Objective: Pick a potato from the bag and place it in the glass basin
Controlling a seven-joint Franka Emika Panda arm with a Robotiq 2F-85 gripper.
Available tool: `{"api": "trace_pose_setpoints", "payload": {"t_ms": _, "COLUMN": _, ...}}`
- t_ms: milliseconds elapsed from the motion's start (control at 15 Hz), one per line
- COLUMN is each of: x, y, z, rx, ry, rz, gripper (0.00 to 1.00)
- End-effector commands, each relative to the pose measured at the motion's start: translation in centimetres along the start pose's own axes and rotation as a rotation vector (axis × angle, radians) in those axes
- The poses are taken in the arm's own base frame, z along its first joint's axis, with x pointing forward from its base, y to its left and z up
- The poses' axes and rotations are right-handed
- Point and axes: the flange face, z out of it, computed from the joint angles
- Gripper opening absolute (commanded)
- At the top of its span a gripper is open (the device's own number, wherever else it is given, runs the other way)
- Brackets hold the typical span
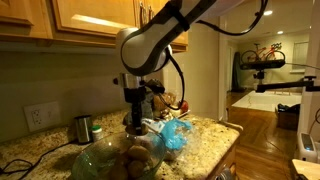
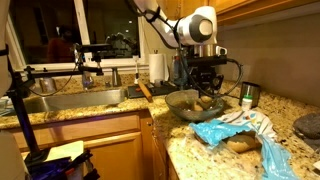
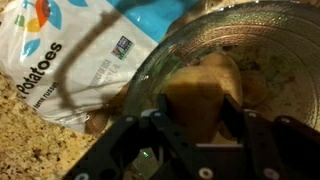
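White arm (image 1: 150,45) downturned; potato (image 3: 205,82) in pincer (image 3: 200,110)

- Speckled granite countertop (image 2: 285,105) fills the lower right of an exterior view.
- Glass basin (image 2: 175,108) sits on it at centre frame.
- Crinkled light-blue bag (image 2: 235,135) lies just beside the basin, lower right.
- Small silver cup (image 2: 248,95) stands right of centre.

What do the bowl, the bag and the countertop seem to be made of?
The bowl: clear glass, it seems; contents show through, rim glints. The bag: thin plastic film, crinkled, glossy, printed. The countertop: speckled polished stone, probably granite.
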Motion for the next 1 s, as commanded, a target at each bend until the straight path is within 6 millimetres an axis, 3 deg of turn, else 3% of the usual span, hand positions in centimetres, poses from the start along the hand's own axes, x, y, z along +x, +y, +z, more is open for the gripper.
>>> {"api": "trace_pose_setpoints", "payload": {"t_ms": 0, "x": -0.7, "y": -1.5, "z": -0.8, "rx": 0.057, "ry": 0.007, "rz": -0.039, "gripper": 0.31}}
{"api": "trace_pose_setpoints", "payload": {"t_ms": 933, "x": 0.2, "y": -3.9, "z": 1.5, "rx": 0.223, "ry": -0.062, "rz": -0.212, "gripper": 0.31}}
